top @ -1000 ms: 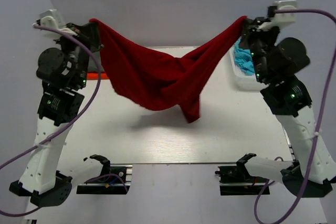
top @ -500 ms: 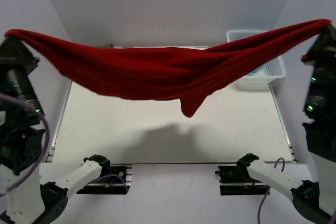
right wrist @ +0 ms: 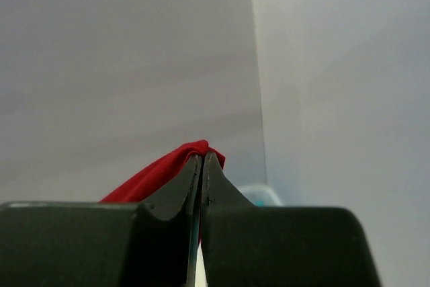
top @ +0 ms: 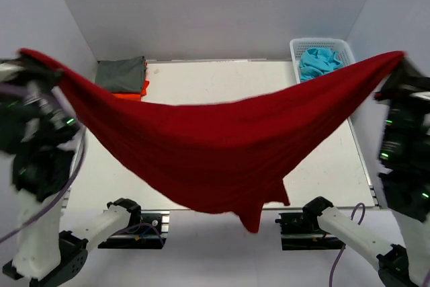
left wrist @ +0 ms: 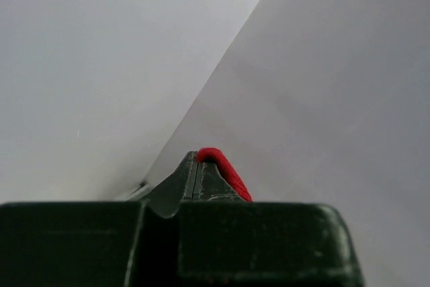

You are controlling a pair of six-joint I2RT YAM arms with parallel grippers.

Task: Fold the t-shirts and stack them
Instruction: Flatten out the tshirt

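A dark red t-shirt (top: 208, 152) hangs spread in the air between my two grippers, sagging low over the table's near edge. My left gripper (top: 27, 57) is shut on its left end high at the far left; red cloth (left wrist: 225, 173) shows at its tips (left wrist: 195, 156). My right gripper (top: 402, 58) is shut on its right end high at the far right; red cloth (right wrist: 161, 169) shows at its tips (right wrist: 203, 156). A folded grey-green t-shirt (top: 122, 74) lies on an orange one (top: 131, 93) at the back left. Turquoise t-shirts (top: 318, 62) lie in the basket.
The white lattice basket (top: 349, 48) stands at the table's back right corner. White walls close in the back and both sides. Two black mounts (top: 134, 223) sit at the near edge. The white table (top: 222, 82) shows behind the hanging shirt.
Both arms swung up and apart, stretching the red shirt from a bunched drape into a wide span. The shirt has now come nearer and sags lower, uncovering the folded stack.
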